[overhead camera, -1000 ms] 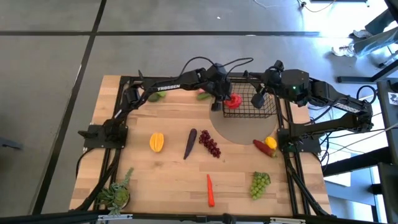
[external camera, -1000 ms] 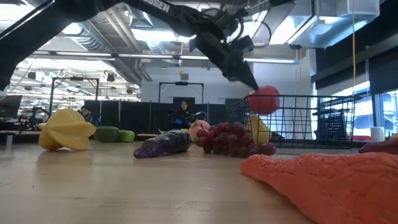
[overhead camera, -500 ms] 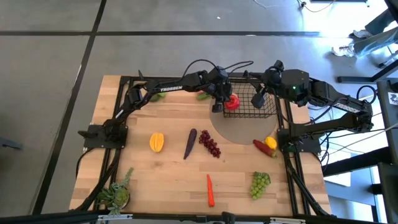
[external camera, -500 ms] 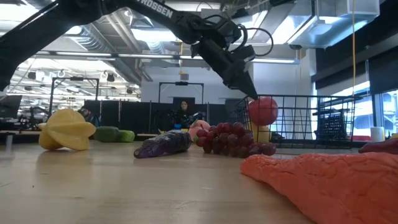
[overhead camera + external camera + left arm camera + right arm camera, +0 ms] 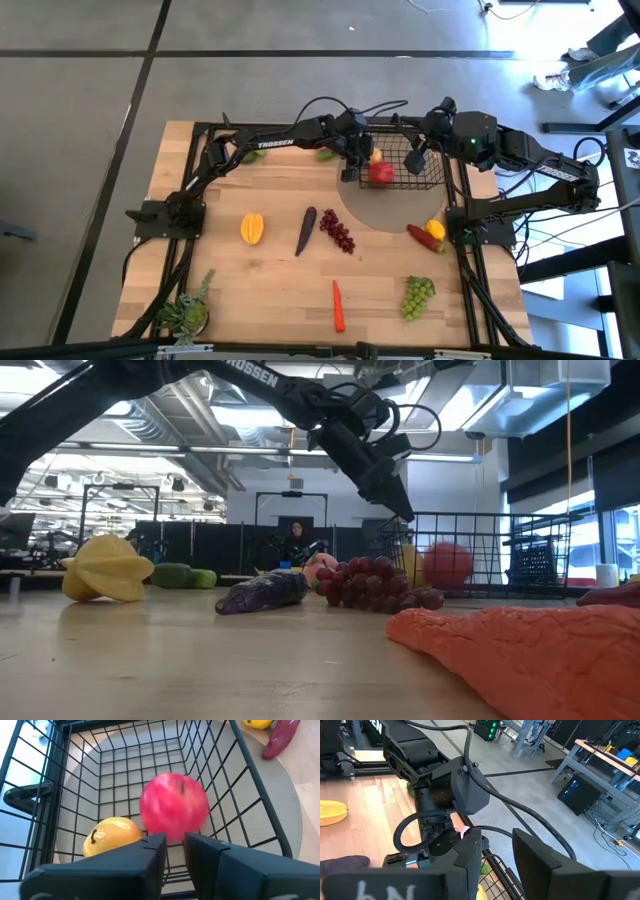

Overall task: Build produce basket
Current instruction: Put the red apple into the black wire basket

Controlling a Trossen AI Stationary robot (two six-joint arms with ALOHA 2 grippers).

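Sitting inside the black wire-mesh basket (image 5: 401, 166) is a round red fruit (image 5: 173, 813), glossy and blurred at its edges, with a yellow fruit with a dark stem (image 5: 111, 836) just beside it; both are showing through the open top in the left wrist view. The basket is standing on a grey round mat (image 5: 385, 208) at the table's far side. The left gripper (image 5: 353, 160) is hanging over the basket's near-left corner with its fingers parted and empty, the red fruit lying free below them. White lettering reading TROSSEN (image 5: 268, 142) is running along the left arm. The right gripper (image 5: 418, 156) is waiting over the basket's right side, fingers spread and gripping nothing. Out on the wooden table (image 5: 270, 280) the rest of the produce is lying well apart: a purple eggplant (image 5: 305, 231), dark grapes (image 5: 337, 232), green grapes (image 5: 418, 296), an orange carrot (image 5: 338, 305), a yellow starfruit (image 5: 252, 228), and a red pepper (image 5: 423, 237) touching a lemon (image 5: 436, 229).
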